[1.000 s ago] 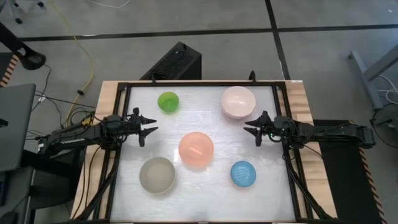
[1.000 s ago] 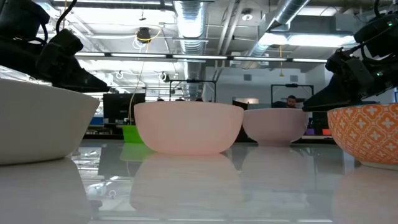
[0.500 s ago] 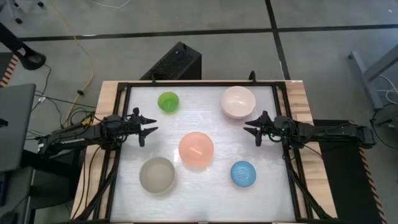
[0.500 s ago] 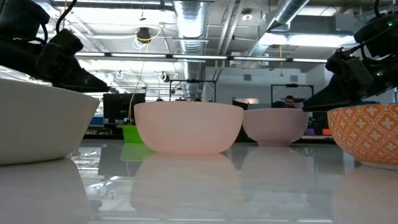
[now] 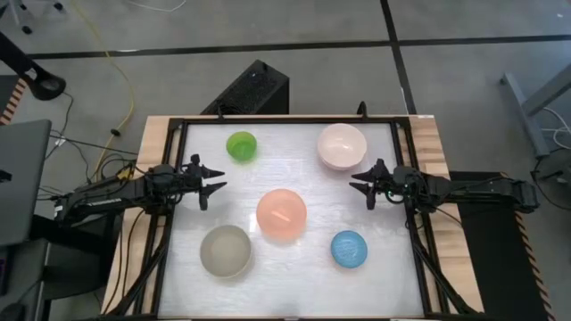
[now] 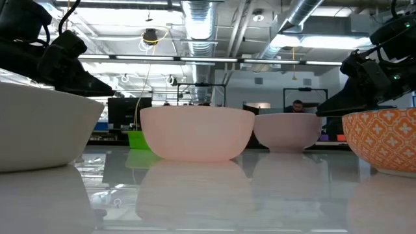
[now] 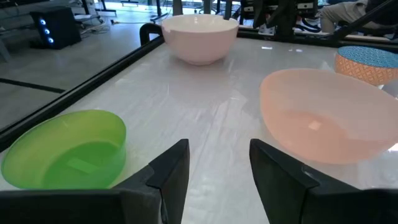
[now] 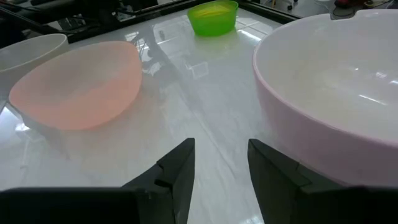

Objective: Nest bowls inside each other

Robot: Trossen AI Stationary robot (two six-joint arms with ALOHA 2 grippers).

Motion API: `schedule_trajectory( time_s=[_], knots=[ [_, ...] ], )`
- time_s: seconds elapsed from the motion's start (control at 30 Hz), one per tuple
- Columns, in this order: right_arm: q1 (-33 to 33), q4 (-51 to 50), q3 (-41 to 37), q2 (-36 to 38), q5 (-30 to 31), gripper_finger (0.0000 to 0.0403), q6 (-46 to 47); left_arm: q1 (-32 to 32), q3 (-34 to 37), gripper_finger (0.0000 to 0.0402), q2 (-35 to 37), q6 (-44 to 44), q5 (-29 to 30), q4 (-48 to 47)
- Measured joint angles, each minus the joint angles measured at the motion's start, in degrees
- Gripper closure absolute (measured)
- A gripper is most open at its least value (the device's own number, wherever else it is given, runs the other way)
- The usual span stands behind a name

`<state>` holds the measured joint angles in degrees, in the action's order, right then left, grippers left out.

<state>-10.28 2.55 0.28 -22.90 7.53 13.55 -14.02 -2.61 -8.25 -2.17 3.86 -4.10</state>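
Five bowls stand apart, upright on their bases on the white table. The green bowl (image 5: pixel 241 145) is far left, the pale pink-white bowl (image 5: pixel 342 146) far right, the salmon-orange bowl (image 5: pixel 281 214) in the middle, the grey-beige bowl (image 5: pixel 225 251) near left, and the blue bowl (image 5: pixel 349 249) near right. My left gripper (image 5: pixel 217 185) hovers open at the left edge, between the green and salmon bowls (image 7: pixel 219 163). My right gripper (image 5: pixel 359 185) hovers open at the right edge, beside the pink-white bowl (image 8: pixel 221 163).
A black frame (image 5: pixel 285 120) borders the table, with wooden strips (image 5: pixel 143 214) outside it. Cables and a black box (image 5: pixel 252 87) lie on the floor beyond the far edge. In the low view a person (image 6: pixel 298 105) sits far behind the table.
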Motion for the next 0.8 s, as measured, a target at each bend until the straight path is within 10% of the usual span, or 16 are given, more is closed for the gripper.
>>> schedule_trajectory(
  time_s=[0.8],
  knots=[
    [-0.4, 4.6, 0.0, 0.0, 0.0, 0.0235, -7.2, 0.0, 0.0, 0.0244, 0.0, 0.0, 0.0, 0.0]
  ],
)
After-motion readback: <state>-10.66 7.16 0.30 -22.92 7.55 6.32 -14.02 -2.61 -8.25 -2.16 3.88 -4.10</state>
